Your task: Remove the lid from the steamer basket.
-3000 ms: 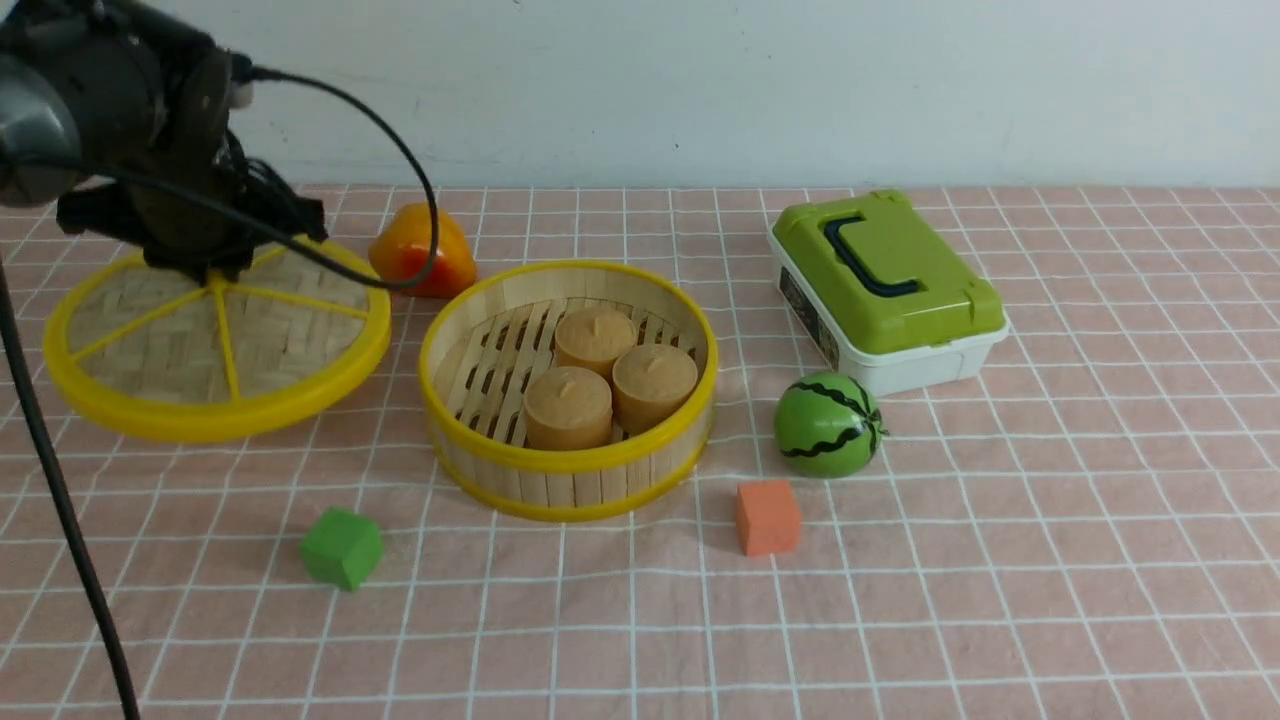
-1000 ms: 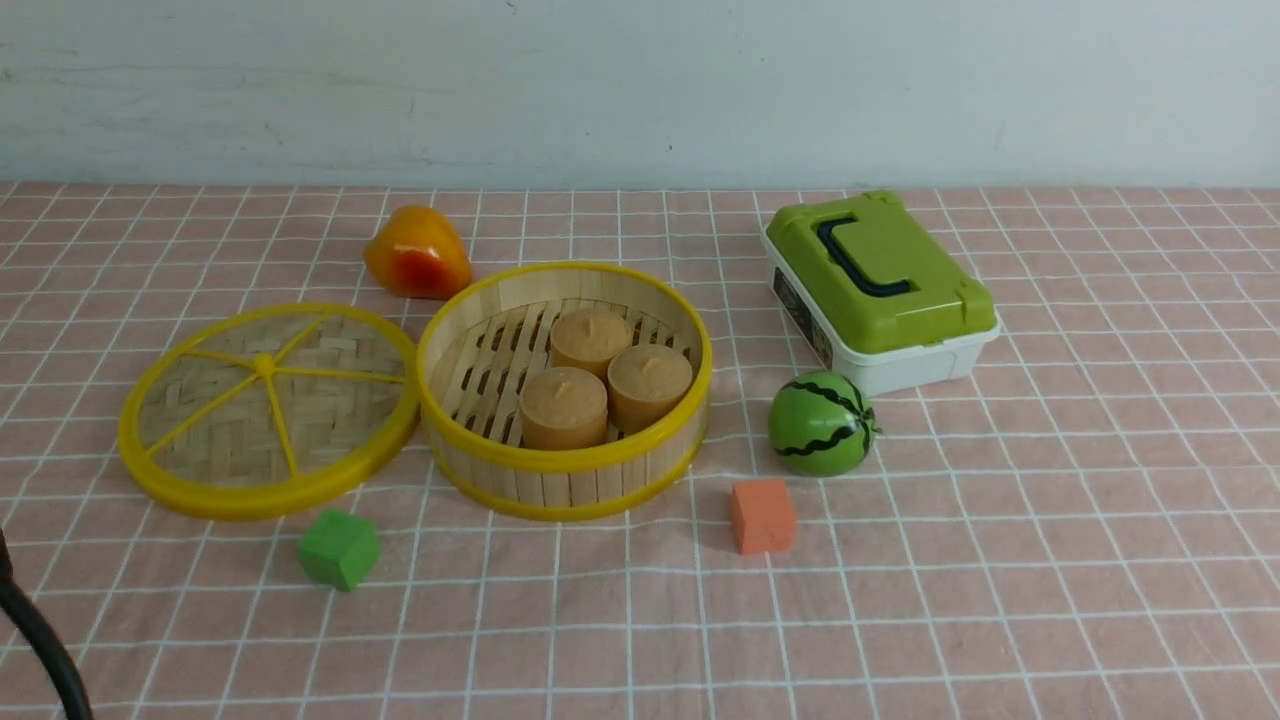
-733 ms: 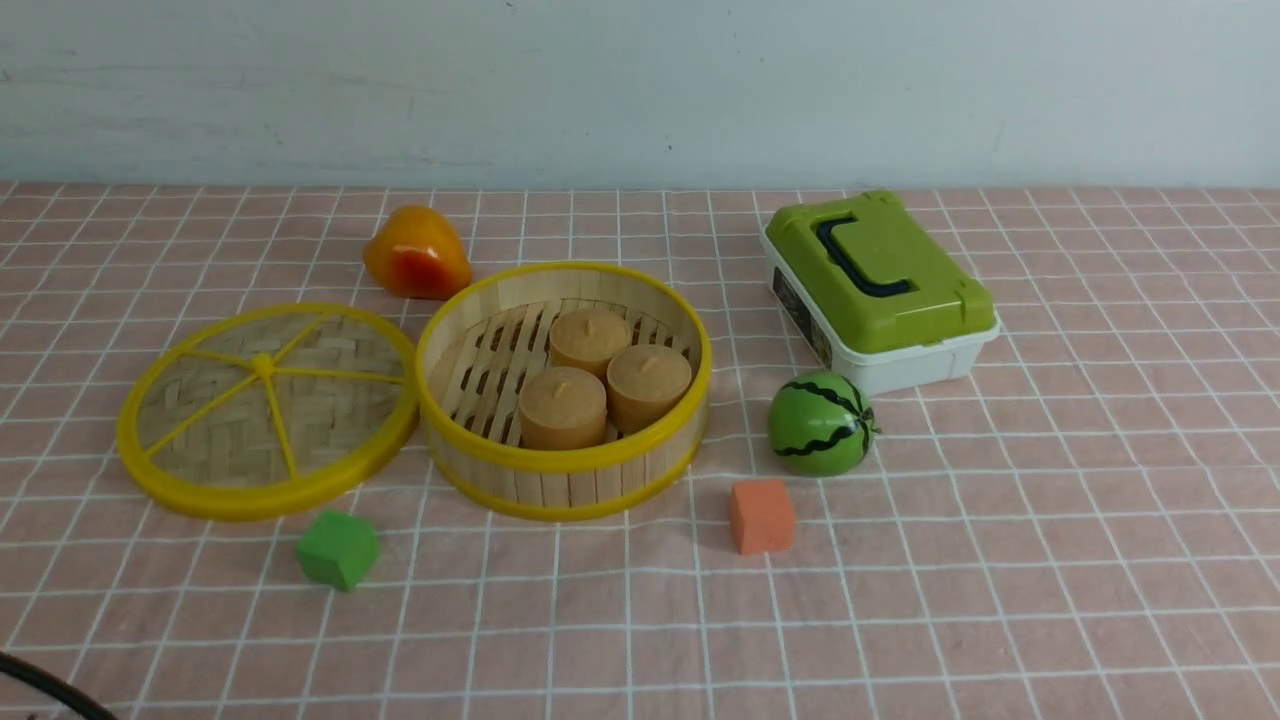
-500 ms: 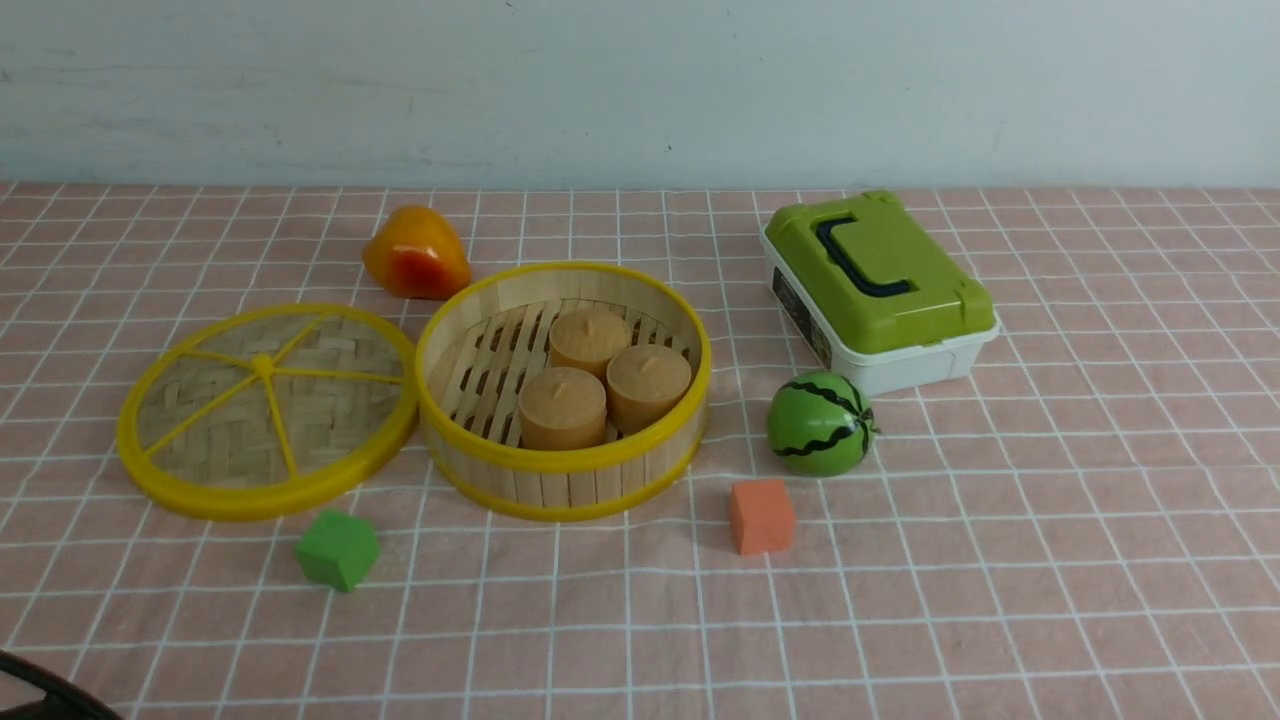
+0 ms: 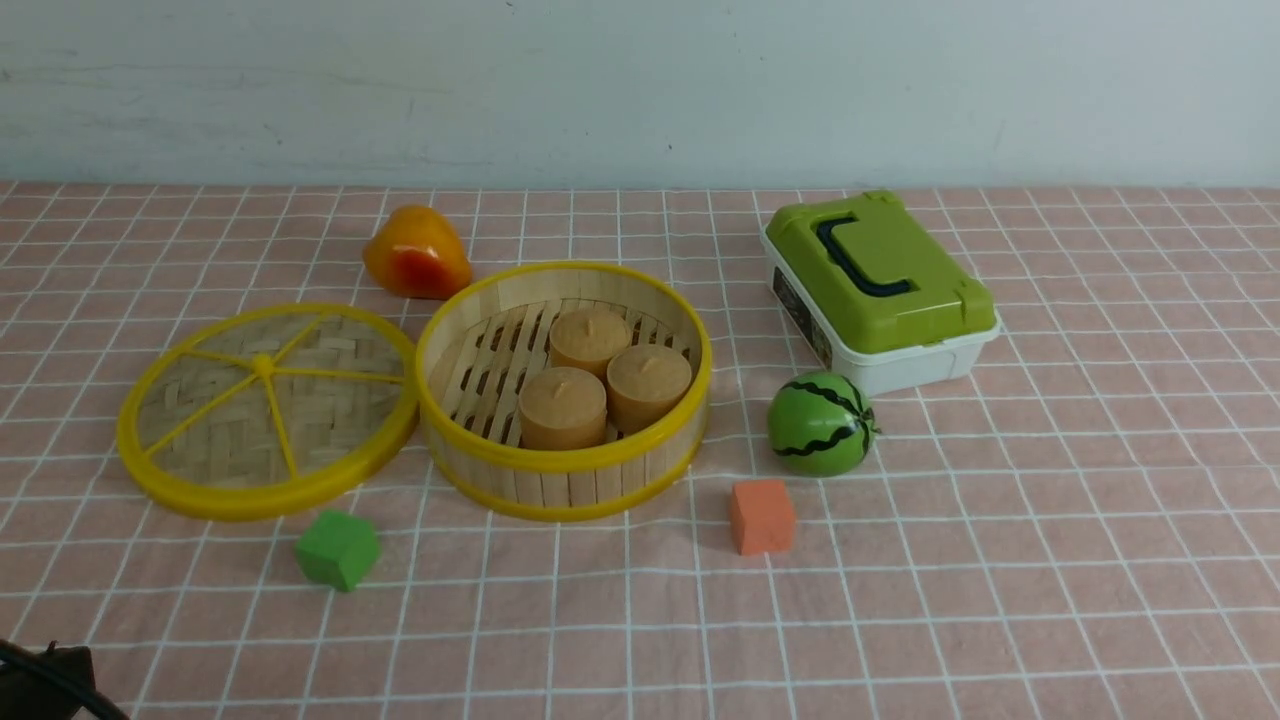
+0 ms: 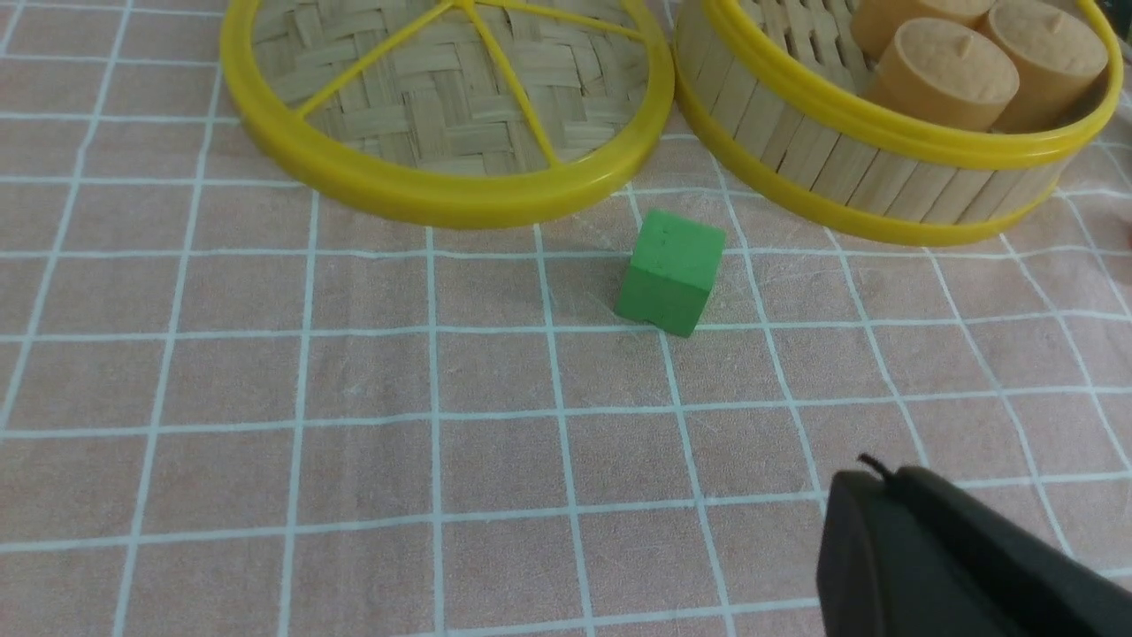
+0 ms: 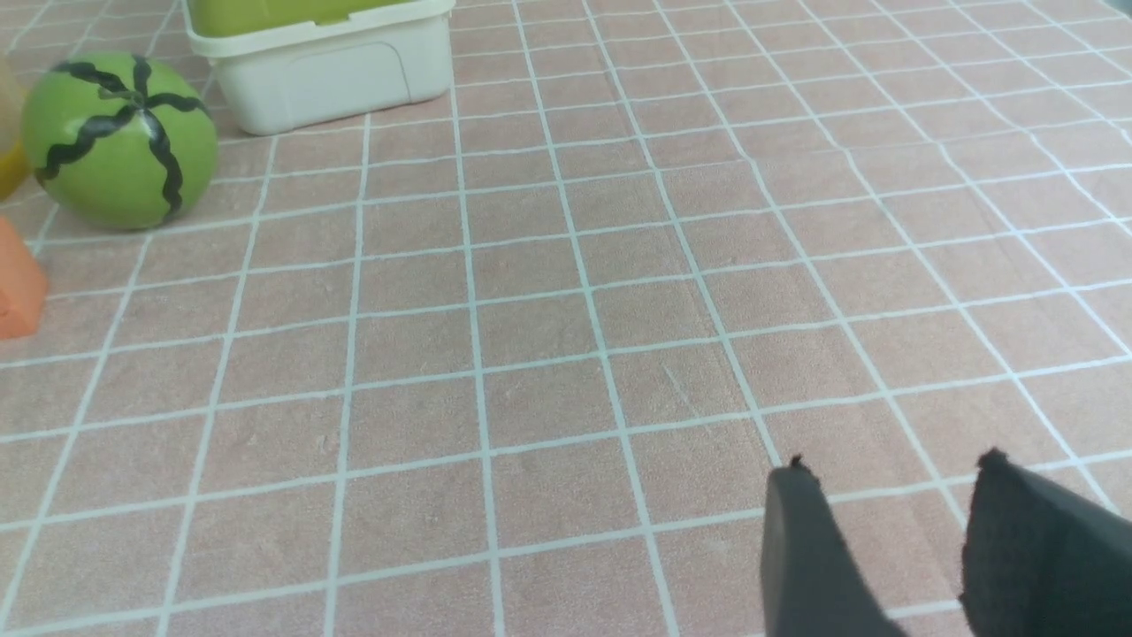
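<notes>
Seeing right gripper [image 7: 893, 460] jaws spread, nothing between them, over tablecloth [image 7: 531, 354]; left gripper [image 6: 929, 557] mostly out of frame, I can't make out its jaws. Farther out, lid [image 5: 268, 410] lies flat on the tablecloth just left of steamer basket [image 5: 565, 485], which sits uncovered.

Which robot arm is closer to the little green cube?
Left. The left fingers sit well short of the green cube; the right fingers are away on the toy watermelon's side.
</notes>
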Controlling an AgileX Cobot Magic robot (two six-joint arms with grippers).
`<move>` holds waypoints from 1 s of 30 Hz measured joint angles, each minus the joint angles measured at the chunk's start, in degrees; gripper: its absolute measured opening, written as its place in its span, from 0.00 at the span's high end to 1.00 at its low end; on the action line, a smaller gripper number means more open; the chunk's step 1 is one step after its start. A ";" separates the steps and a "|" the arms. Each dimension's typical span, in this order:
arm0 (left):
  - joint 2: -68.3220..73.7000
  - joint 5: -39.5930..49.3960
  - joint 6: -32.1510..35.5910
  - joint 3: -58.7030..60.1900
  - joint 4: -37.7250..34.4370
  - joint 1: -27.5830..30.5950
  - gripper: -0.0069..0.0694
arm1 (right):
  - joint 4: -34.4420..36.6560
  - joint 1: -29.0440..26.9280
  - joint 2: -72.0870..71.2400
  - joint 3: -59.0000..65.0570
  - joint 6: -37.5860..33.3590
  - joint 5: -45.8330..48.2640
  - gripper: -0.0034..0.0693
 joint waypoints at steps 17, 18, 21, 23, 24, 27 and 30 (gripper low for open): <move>-8.76 -6.05 1.55 0.81 3.55 5.50 0.91 | 0.00 0.00 0.00 0.00 0.00 0.00 0.62; -10.65 -6.77 1.62 1.32 3.44 6.39 0.91 | 0.00 0.00 0.00 0.00 0.00 0.00 0.62; -16.16 -7.60 1.69 4.01 0.25 10.78 0.91 | 0.00 0.00 0.00 0.00 0.00 0.00 0.62; -19.46 -7.84 2.20 7.26 -2.66 13.81 0.91 | 0.00 0.00 0.00 0.00 0.00 0.00 0.62; -20.43 -7.78 2.37 8.66 -3.76 14.80 0.91 | 0.00 0.00 0.00 0.00 0.00 0.00 0.62; -24.24 -7.78 2.58 13.69 -7.31 16.91 0.93 | 0.00 0.00 0.00 0.00 0.00 0.00 0.62; -25.17 -6.81 2.91 18.43 -9.90 17.31 0.93 | 0.00 0.00 0.00 0.00 0.00 0.00 0.62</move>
